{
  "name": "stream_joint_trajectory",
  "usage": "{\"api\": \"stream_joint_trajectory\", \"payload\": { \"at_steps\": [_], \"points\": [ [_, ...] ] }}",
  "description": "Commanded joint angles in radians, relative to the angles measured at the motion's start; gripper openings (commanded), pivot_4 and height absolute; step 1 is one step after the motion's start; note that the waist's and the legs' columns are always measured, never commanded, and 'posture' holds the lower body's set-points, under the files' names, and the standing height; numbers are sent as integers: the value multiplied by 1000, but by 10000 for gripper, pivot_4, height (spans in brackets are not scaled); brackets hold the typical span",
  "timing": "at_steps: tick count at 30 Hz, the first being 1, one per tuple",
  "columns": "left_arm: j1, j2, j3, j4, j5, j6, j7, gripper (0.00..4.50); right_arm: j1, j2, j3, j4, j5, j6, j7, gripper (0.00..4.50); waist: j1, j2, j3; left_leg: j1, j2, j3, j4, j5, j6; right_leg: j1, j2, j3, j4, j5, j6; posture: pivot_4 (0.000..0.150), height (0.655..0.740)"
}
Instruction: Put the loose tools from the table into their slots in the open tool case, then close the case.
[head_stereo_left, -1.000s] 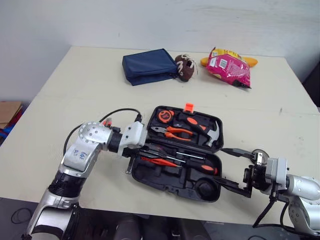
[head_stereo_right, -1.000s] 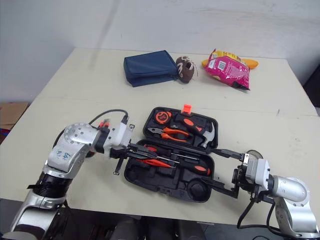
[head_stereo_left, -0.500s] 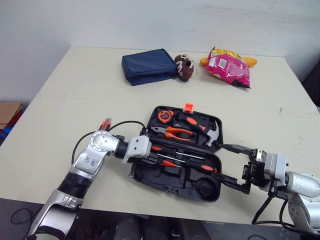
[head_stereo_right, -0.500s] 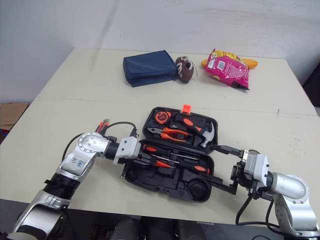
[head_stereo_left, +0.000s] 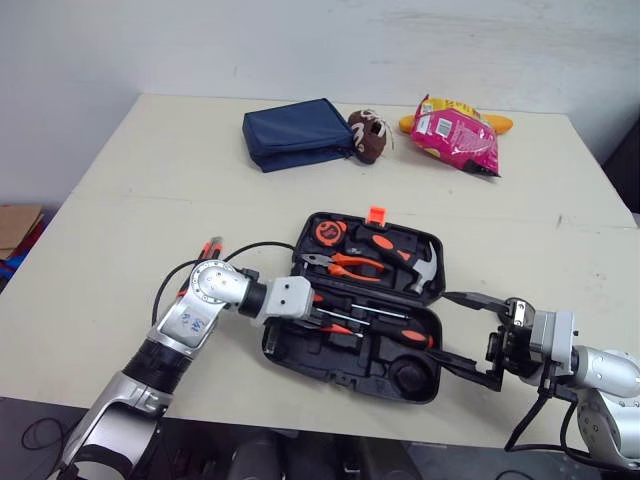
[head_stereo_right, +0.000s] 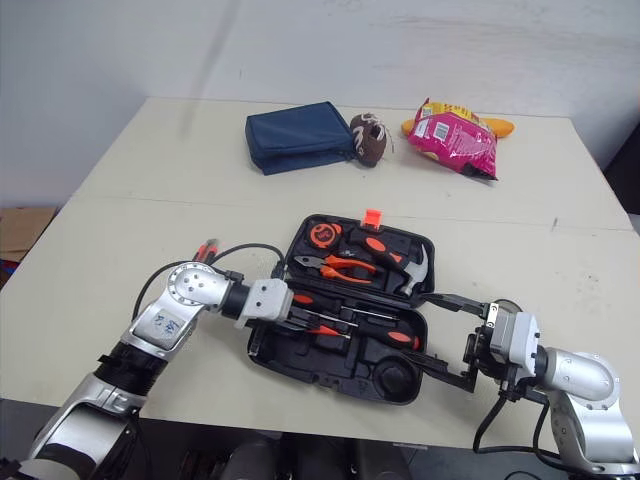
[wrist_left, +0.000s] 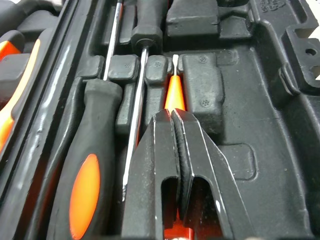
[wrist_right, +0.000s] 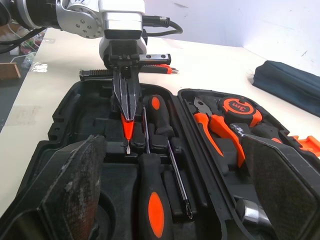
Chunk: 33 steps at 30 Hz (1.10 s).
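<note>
The black tool case (head_stereo_left: 300, 352) lies open near the table's front edge. Its back half holds a tape measure (head_stereo_left: 329, 232), orange pliers (head_stereo_left: 352, 264) and a hammer (head_stereo_left: 423, 270). Its front half holds black-and-orange screwdrivers (wrist_left: 90, 170). My left gripper (head_stereo_left: 325, 318) reaches low into the front half from the left. It is shut on a thin orange-handled tool (wrist_left: 175, 95) that lies along a moulded slot beside the screwdriver shafts. My right gripper (head_stereo_left: 445, 327) stands open at the case's right end, one finger at each side of that corner.
At the back of the table lie a blue pouch (head_stereo_left: 295, 132), a small brown football (head_stereo_left: 368, 135) and a pink snack bag (head_stereo_left: 455, 130). A red-and-black utility knife lies left of the case, and bare tabletop spreads between the case and those things.
My left gripper has pushed lower into the case's front half, carrying the orange-handled tool. The right gripper has hardly moved.
</note>
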<state>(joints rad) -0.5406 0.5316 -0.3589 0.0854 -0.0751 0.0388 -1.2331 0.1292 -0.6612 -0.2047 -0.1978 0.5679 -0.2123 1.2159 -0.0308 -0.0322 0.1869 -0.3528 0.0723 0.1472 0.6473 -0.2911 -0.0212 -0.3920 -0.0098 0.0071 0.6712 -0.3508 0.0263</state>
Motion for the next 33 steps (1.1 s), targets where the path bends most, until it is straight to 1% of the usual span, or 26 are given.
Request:
{"api": "stream_joint_trajectory", "payload": {
  "at_steps": [1, 6, 9, 12, 13, 15, 17, 18, 20, 22, 25, 27, 28, 30, 32, 33],
  "points": [
    [12, 32, -44, 36, 79, 39, 10, 269, 0, -24, -37, -73, 13, 26, -30, 45000, 0, 0, 0, 0, 0, 0, 0, 0, 0, 0, 0, 0, 0, 0, 0, 1500, 7400],
    [18, 11, 18, 31, -11, -34, 12, 269, -6, -43, -51, -102, 26, 61, -55, 45000, -1, 0, -1, 0, 0, 0, 0, 0, 0, 0, 0, 0, 0, 0, 0, 1500, 7400],
    [31, 22, 106, 0, -90, -51, 13, 269, -8, -65, -90, -122, 46, 101, -80, 45000, -2, 0, -1, 0, 0, 0, 0, 0, 0, -1, 0, 0, 0, 0, 0, 1500, 7400],
    [80, 54, 280, -111, -300, 57, 6, 269, 24, -111, -185, -113, 57, 141, -90, 45000, -3, 0, 0, -2, 0, 0, -1, 0, 0, -2, 0, 0, 0, 0, 0, 1500, 7400],
    [97, 72, 330, -139, -348, 101, 16, 269, 39, -121, -216, -104, 58, 144, -88, 45000, -3, 0, 0, -3, 1, 0, -1, 0, 0, -3, 0, 0, 0, 0, 0, 1500, 7400],
    [134, 120, 414, -169, -402, 175, 44, 269, 71, -130, -273, -76, 55, 139, -80, 45000, -2, 0, 0, -3, 1, -1, -2, 0, -1, -3, 0, -1, -2, 0, 0, 1500, 7400],
    [169, 158, 466, -187, -424, 214, 62, 269, 94, -128, -313, -49, 48, 128, -72, 45000, -2, 0, 0, -2, 1, -1, -2, 0, -1, -2, 0, -1, -3, 0, 0, 1500, 7400],
    [200, 187, 511, -181, -423, 223, 78, 2606, 116, -125, -345, -13, 32, 105, -64, 45000, -2, 0, 0, -2, 1, -1, -2, 0, -1, -1, 0, -1, -4, 0, 0, 1500, 7400],
    [282, 249, 633, -119, -377, 182, 129, 7685, 171, -121, -433, 96, -17, 38, -59, 45000, -4, 0, 0, -2, 1, 0, -3, -1, 0, -1, 0, -1, -6, 0, 0, 1500, 7400],
    [340, 295, 720, -53, -340, 133, 168, 16268, 204, -119, -495, 176, -43, -4, -70, 45000, -4, 0, 1, -2, 1, 0, -4, -2, 0, -1, 0, -1, -8, 0, 0, 1500, 7400],
    [393, 355, 844, 88, -327, 68, 201, 30079, 230, -129, -584, 295, -52, -56, -83, 45000, -5, -1, 1, -2, 0, 0, -10, -2, 0, -2, -1, -1, -12, 0, 0, 1500, 7400],
    [417, 401, 917, 244, -307, 2, 221, 38960, 251, -142, -640, 378, -64, -82, -94, 45000, -6, -1, 1, 0, -1, 1, -13, -4, 3, -2, -2, -1, -13, 0, 0, 1500, 7400],
    [423, 416, 934, 303, -297, -31, 224, 44450, 255, -144, -655, 403, -68, -92, -98, 45000, -7, -1, 1, 0, -1, 1, -14, -4, 4, -2, -3, -1, -13, 0, 0, 1500, 7400],
    [439, 451, 962, 438, -268, -102, 243, 44450, 270, -154, -680, 458, -83, -119, -98, 45000, -10, -1, 1, 1, -1, 2, -17, -4, 4, -2, -3, -1, -13, 0, -2, 1500, 7400],
    [457, 492, 982, 578, -223, -136, 325, 44450, 286, -163, -705, 516, -99, -144, -105, 45000, -14, -1, 1, 1, -1, 2, -18, -4, 3, -2, -3, -2, -13, -1, -3, 1500, 7400],
    [460, 502, 991, 619, -216, -151, 352, 44450, 292, -166, -708, 533, -103, -155, -107, 45000, -16, -1, 1, 1, -1, 2, -19, -4, 3, -3, -3, -2, -13, -1, -3, 1500, 7400]
  ]
}}
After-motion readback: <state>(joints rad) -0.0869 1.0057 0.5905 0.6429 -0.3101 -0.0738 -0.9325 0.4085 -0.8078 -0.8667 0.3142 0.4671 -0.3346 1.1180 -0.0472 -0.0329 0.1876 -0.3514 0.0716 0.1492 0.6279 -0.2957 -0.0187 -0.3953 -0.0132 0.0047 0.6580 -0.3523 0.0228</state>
